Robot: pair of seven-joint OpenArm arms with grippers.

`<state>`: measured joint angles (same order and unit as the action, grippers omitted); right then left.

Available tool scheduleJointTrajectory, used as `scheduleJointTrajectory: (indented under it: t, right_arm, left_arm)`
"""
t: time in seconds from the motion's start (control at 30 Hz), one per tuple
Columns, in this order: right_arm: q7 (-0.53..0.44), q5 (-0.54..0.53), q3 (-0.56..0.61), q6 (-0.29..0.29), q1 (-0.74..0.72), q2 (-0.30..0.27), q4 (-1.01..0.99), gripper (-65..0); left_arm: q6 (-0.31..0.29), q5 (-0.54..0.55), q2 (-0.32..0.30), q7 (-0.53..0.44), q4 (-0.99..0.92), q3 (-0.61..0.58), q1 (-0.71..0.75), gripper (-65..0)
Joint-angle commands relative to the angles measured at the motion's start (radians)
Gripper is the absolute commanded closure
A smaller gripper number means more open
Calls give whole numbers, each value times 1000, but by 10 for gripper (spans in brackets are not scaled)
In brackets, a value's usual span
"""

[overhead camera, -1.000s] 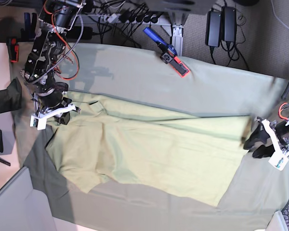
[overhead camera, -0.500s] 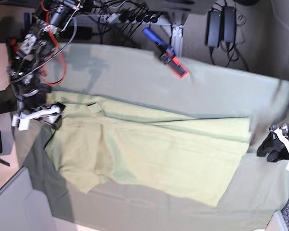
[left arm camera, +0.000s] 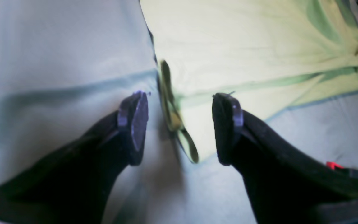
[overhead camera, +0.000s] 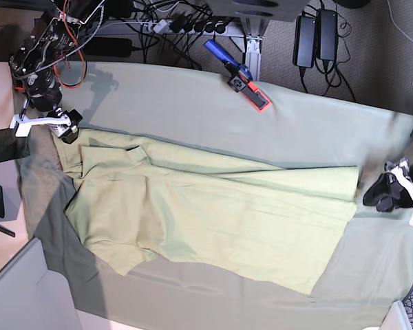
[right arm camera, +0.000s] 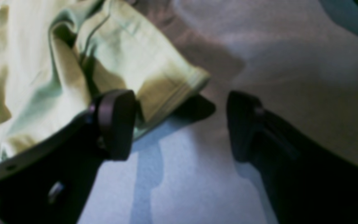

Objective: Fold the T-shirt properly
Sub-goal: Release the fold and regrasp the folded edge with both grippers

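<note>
1. Lying across the middle of the cloth [overhead camera: 193, 110], the shirt [overhead camera: 213, 220] is spread flat, part-folded lengthwise, its nearest corner pointing toward the cloth's front edge.
2. At the base view's right edge, the left claw [overhead camera: 385, 194] sits just off the shirt's hem, jaws apart and holding nothing.
3. Its wrist view shows the left claw [left arm camera: 179, 127] straddling that hem edge of the shirt [left arm camera: 244, 46], neither finger [left arm camera: 135, 124] touching it.
4. Farther left, the right claw [overhead camera: 58, 127] hovers at the shirt's far corner, jaws wide and empty.
5. Its own camera shows the right claw [right arm camera: 179, 124] beside a rumpled sleeve [right arm camera: 154, 74].
6. Beyond the shirt, a blue-and-red tool [overhead camera: 239, 75] lies on the cloth's back edge.
</note>
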<state>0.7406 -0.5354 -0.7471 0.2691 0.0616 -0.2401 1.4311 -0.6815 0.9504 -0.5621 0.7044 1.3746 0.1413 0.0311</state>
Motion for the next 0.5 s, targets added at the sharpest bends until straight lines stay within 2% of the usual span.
scheduleJointTrajectory:
  t: [0.0, 0.13, 0.27, 0.33, 0.47]
  right_arm:
    - [-22, -16, -4, 30, -16, -5, 13, -443]
    - [-26, -40, -3, 45, -38, 16, 13, -443]
    - [-26, -40, -3, 45, -55, 26, 13, -443]
    - [-26, -40, -3, 45, -58, 27, 13, -443]
    - [-26, -21, -3, 45, -56, 27, 13, -443]
  left_arm:
    - [-17, 19, -11, -14, 13, 9, -10, -363]
    - [-17, 15, 18, -16, 13, 9, 9, -363]
    - [-17, -71, 53, -44, 13, 10, 25, -363]
    - [30, -118, 68, -64, 13, 12, 24, -363]
    - [80, -190, 100, -102, 13, 11, 24, -363]
